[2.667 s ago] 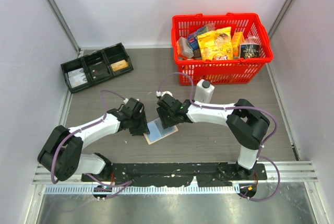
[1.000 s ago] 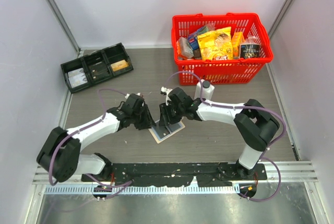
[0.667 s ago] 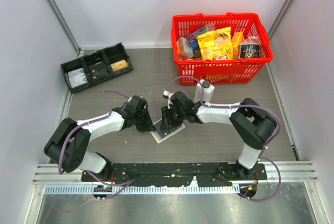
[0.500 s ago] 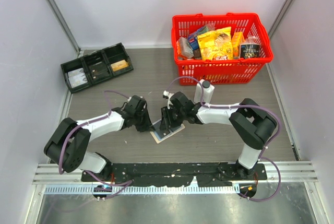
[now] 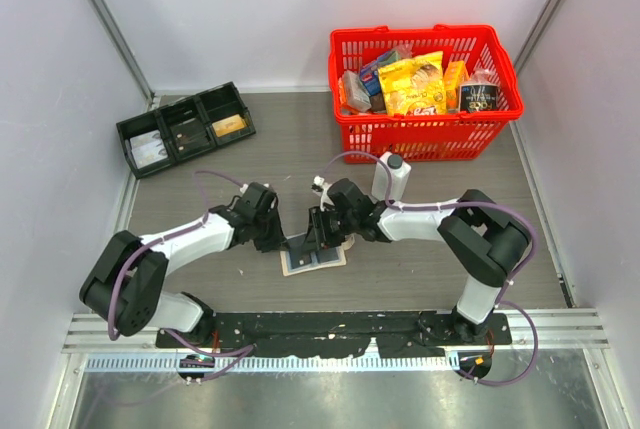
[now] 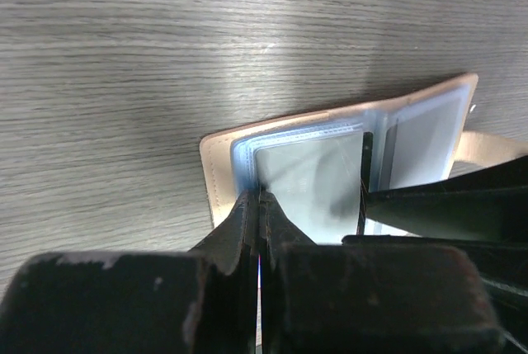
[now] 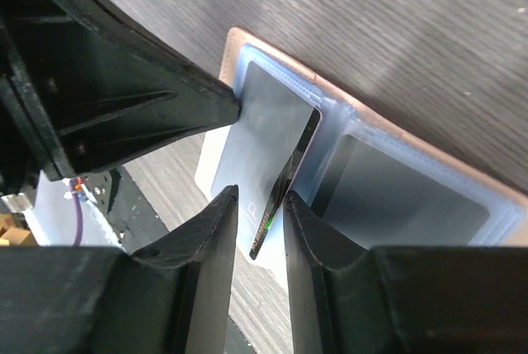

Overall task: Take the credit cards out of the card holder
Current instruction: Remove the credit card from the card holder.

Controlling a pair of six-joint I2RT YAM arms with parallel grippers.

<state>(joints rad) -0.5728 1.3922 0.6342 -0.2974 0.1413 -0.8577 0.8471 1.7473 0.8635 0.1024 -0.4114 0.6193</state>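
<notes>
Card holder [image 6: 216, 174], state at the fingers: the left gripper [image 6: 260, 199] has both fingers pressed fully together. Their tips meet on the left edge of a clear plastic sleeve [image 6: 318, 177] inside the card holder and pinch that edge. The tan outer cover shows as a narrow border around the sleeve.

The right gripper [image 7: 258, 197] has its fingers part open, one on each side of a dark card [image 7: 290, 168]. The card stands tilted on its long edge at the fold between the two sleeves, with its lower end between the fingertips. A gap shows between the card and the finger nearer the left gripper, so the card is straddled, not clamped.

The card holder lies open like a book with its blue-grey sleeves facing up. The grippers work on it from opposite sides, tip to tip. In the right wrist view, the pointed tip of the left gripper touches the corner of the sleeve.

The holder rests on the wood-grain table [image 5: 430, 274], near the front edge at mid-width, between the two arms.

A white bottle [image 5: 390, 181] with a black cap stands behind the right arm. Just beyond it, a red basket [image 5: 430, 137] holds packets. A black tray [image 5: 175, 104] with three compartments sits at the far left, well apart from the holder.
</notes>
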